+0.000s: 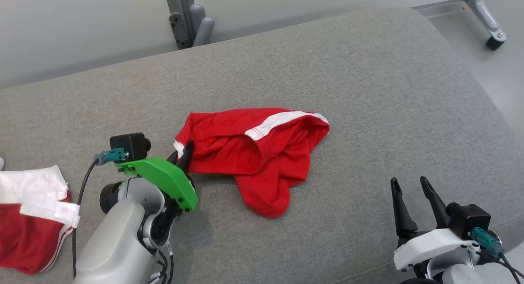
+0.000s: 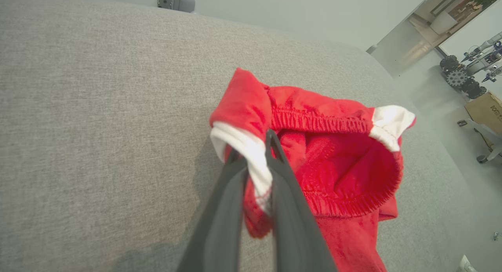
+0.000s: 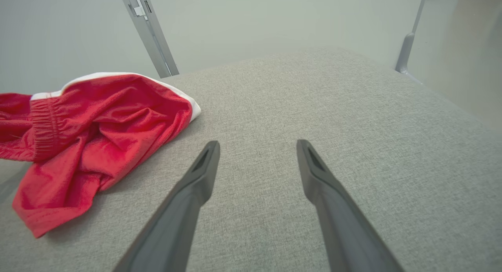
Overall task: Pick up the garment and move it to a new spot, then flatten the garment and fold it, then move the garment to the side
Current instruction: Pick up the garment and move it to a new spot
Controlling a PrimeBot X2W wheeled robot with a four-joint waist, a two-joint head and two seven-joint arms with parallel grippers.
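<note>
Jaws of the left gripper (image 2: 253,148) pinch the white-trimmed edge of the red shorts (image 1: 254,153), plain in the left wrist view, half hidden in the head view. The shorts lie crumpled mid-frame on the grey cushion (image 1: 348,71). Lower right, the right gripper (image 1: 408,180) stands wide apart, empty. Head view's left edge shows another red-and-white garment (image 1: 28,231).
</note>
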